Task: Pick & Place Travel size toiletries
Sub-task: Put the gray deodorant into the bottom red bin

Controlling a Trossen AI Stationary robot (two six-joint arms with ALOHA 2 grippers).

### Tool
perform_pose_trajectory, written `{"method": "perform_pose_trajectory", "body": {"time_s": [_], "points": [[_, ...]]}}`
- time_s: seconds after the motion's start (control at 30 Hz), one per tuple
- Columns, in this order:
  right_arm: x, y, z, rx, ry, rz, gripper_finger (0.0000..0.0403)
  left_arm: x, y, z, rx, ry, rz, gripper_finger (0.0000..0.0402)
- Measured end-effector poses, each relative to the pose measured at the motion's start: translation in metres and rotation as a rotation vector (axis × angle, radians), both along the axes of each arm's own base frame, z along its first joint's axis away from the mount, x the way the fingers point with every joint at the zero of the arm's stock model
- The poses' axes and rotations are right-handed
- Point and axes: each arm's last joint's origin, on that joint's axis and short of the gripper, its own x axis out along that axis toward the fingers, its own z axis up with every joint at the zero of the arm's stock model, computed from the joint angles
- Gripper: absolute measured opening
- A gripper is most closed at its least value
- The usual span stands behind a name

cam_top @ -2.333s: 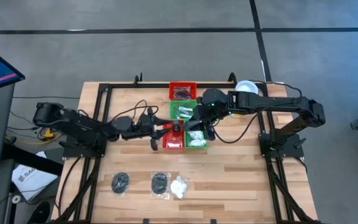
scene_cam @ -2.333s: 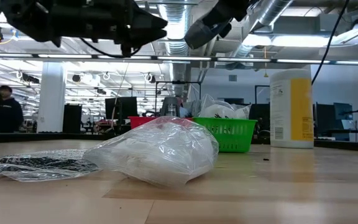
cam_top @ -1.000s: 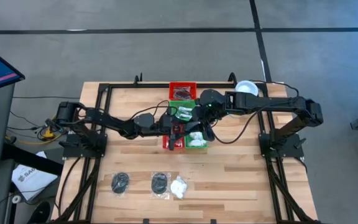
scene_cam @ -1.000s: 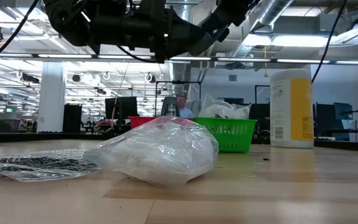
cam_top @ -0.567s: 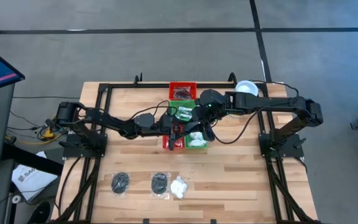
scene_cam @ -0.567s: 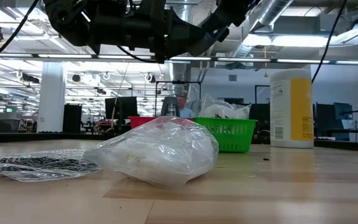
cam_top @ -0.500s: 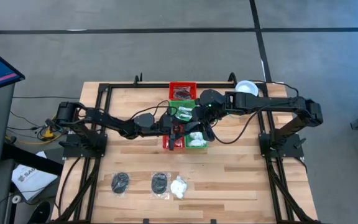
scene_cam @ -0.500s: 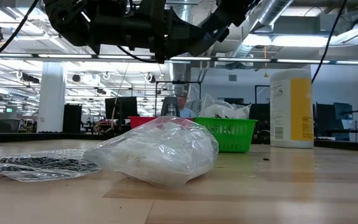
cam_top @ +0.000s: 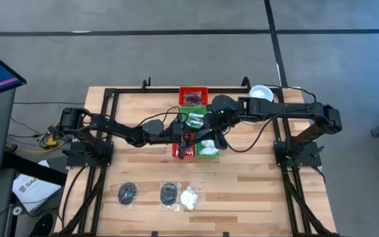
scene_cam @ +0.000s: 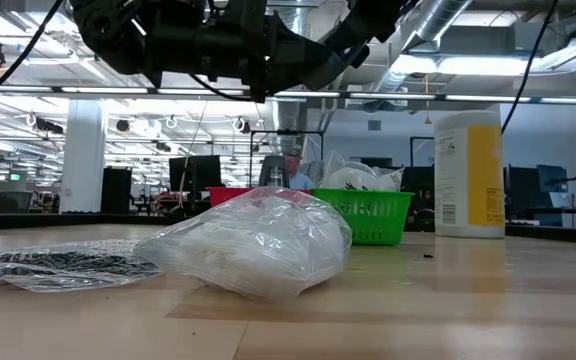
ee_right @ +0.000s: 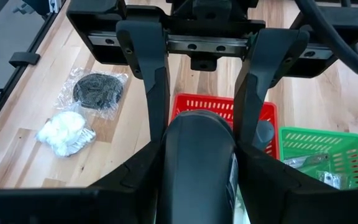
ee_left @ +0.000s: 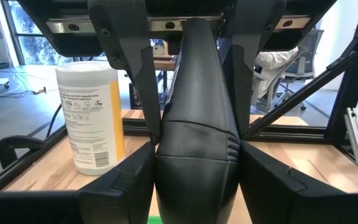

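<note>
Clamped from both ends over the central trays: dark rounded item (ee_left: 194,74), long axis left-right across the table; left gripper (ee_left: 196,180) and right gripper (ee_right: 197,180) fingers closed on it; far red tray (cam_top: 193,90) holding dark discs; near green tray (cam_top: 216,152) holding white puffs.

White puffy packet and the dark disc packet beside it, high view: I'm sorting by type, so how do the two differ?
The white puffy packet holds pale, cotton-like lumps; the dark disc packet holds one black round disc. In the low view the white packet bulges up in a mound, while the dark one lies nearly flat. Both are wrapped in clear plastic and lie side by side on the wooden table.
</note>
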Motion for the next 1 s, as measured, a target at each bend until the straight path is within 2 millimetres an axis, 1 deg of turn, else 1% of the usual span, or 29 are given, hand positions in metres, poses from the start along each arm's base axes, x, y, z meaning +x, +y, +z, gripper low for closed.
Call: {"method": "perform_pose_trajectory", "body": {"time_s": [0.13,0.33,0.43,0.5,0.6,0.73,0.8,0.87,0.93,1.0], "points": [[0.0,0.0,0.0,0.0,0.002,-0.001,0.0168,0.0,0.0,-0.001,0.0,0.008,0.0,0.0186],[0.0,-0.002,-0.001,-0.004,0.009,-0.005,0.0202,0.0,0.0,-0.003,0.002,0.041,0.002,0.0186],[0.002,-0.004,0.004,-0.011,-0.039,-0.009,0.0205,-0.001,0.0,-0.008,-0.001,0.093,0.001,0.0186],[-0.001,-0.006,0.006,-0.01,-0.029,-0.014,0.0201,-0.004,0.0,-0.01,-0.002,0.13,0.004,0.0186],[-0.003,-0.007,0.006,-0.009,-0.018,-0.018,0.0192,-0.015,0.001,-0.001,-0.014,0.138,0.046,0.0186],[-0.007,-0.008,0.008,-0.027,-0.021,-0.006,0.018,-0.035,0.0,-0.002,-0.058,0.215,0.058,0.0186],[-0.007,-0.008,0.008,-0.027,-0.021,-0.008,0.0174,-0.044,-0.001,0.004,-0.078,0.207,0.057,0.0186],[-0.007,-0.009,0.008,-0.027,-0.016,-0.011,0.017,-0.054,-0.002,0.003,-0.103,0.225,0.059,0.0186],[-0.007,-0.011,0.007,-0.028,-0.015,-0.017,0.0166,-0.065,-0.004,-0.003,-0.126,0.273,0.06,0.0186],[-0.008,-0.013,0.007,-0.028,-0.014,-0.022,0.0163,-0.073,-0.006,-0.005,-0.149,0.28,0.055,0.0186]]}}
